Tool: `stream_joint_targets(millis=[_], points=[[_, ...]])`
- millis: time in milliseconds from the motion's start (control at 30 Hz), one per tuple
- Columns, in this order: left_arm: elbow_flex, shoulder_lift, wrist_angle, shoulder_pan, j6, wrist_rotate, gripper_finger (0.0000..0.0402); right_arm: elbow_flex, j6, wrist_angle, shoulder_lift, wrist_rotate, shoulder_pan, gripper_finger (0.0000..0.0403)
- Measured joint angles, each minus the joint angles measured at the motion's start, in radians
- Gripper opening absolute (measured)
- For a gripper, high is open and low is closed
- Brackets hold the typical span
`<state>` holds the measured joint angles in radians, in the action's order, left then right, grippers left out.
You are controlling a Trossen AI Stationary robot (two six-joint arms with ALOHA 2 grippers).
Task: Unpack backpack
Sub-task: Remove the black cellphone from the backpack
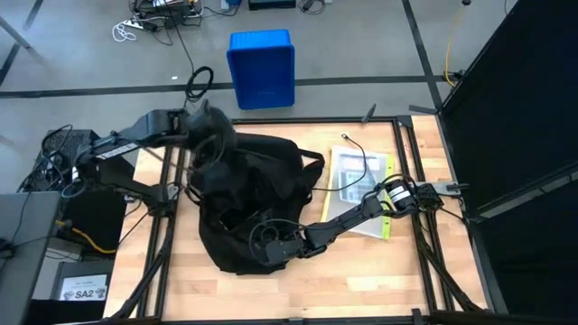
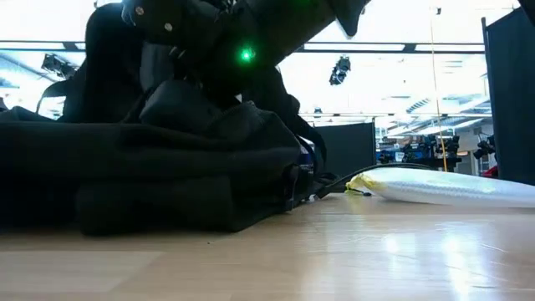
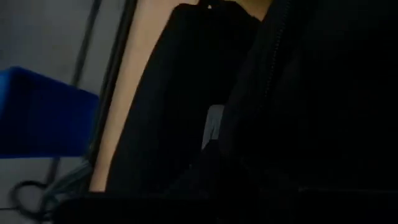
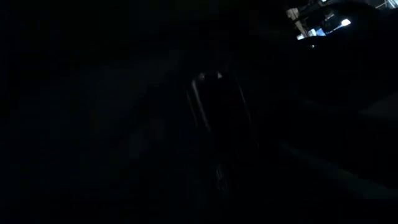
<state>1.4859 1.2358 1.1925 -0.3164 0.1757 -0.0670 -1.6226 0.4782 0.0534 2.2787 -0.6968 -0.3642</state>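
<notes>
One thing is already out of the backpack (image 1: 248,194), as far as I can tell: a flat packet (image 1: 359,185) with white paper and a yellow-green edge, lying on the wooden table (image 1: 361,271) just beside the bag on the right arm's side. The big black backpack lies slumped in the middle of the table, and it looks full and lumpy, so I think most of the unpacking is left to do. The left gripper (image 1: 209,135) is at the far top end of the bag, squeezed tight, and it looks like it is pinching the black cloth there to hold the bag up and open. The right gripper (image 1: 271,246) reaches low into the near side of the bag. I cannot tell if its fingers are spread or closing on something, because it is all dark in there. A blue plastic bin (image 1: 262,68) sits on the floor past the table, well apart from the bag.
</notes>
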Motion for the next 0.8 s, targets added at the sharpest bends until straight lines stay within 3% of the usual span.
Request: stream_joint_targets(millis=[233, 400, 567, 800], points=[[-0.178, 0.029, -0.137, -0.292, 0.056, 0.179, 0.0000, 0.000, -0.002, -0.004, 0.000, -0.034, -0.016, 0.0254], [-0.315, 0.069, -0.227, -0.432, 0.072, 0.269, 0.0000, 0.000, 0.002, -0.003, 0.000, -0.042, -0.009, 0.0260], [-0.400, 0.138, -0.285, -0.502, 0.079, 0.321, 0.0000, 0.000, 0.004, 0.038, 0.013, -0.018, 0.019, 0.0262], [-0.468, 0.251, -0.332, -0.510, 0.075, 0.321, 0.0000, -0.016, -0.003, 0.045, 0.027, 0.005, 0.056, 0.0250]])
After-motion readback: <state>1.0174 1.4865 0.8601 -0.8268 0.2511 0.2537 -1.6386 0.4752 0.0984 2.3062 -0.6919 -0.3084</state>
